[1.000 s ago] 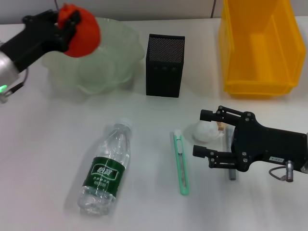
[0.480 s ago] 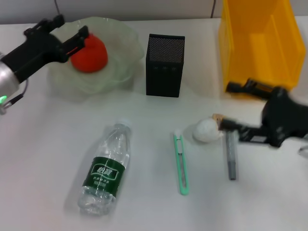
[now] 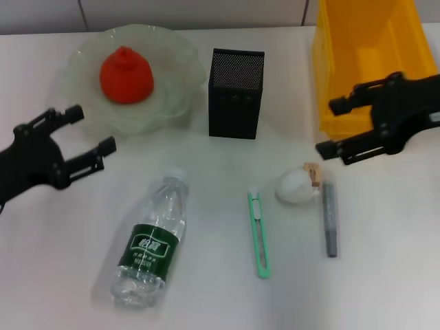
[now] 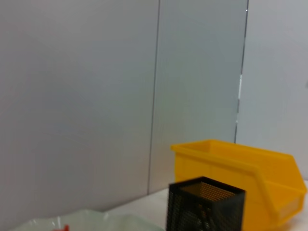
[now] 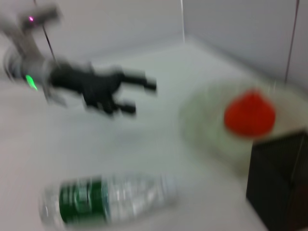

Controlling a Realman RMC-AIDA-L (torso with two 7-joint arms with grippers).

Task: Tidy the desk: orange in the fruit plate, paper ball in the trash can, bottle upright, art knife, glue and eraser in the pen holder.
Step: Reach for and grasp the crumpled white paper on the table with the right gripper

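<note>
The orange (image 3: pixel 126 74) lies in the pale green fruit plate (image 3: pixel 175 62) at the back left. My left gripper (image 3: pixel 93 127) is open and empty, in front of the plate and left of the bottle. The bottle (image 3: pixel 152 240) lies on its side, cap pointing away. The mint-green art knife (image 3: pixel 259 234), the white paper ball (image 3: pixel 294 185), a small tan eraser (image 3: pixel 315 172) and the grey glue stick (image 3: pixel 330 220) lie on the desk. My right gripper (image 3: pixel 328 127) is open and empty, in front of the yellow trash can (image 3: pixel 371 62), beyond the paper ball.
The black mesh pen holder (image 3: pixel 236 93) stands between the plate and the trash can. The right wrist view shows my left gripper (image 5: pixel 143 98), the lying bottle (image 5: pixel 106 199) and the orange (image 5: pixel 249 115). The left wrist view shows the trash can (image 4: pixel 240 168) and the pen holder (image 4: pixel 204 204).
My left gripper let the orange go into the plate and drew back toward the near left. My right gripper moved from beside the paper ball to the trash can's front.
</note>
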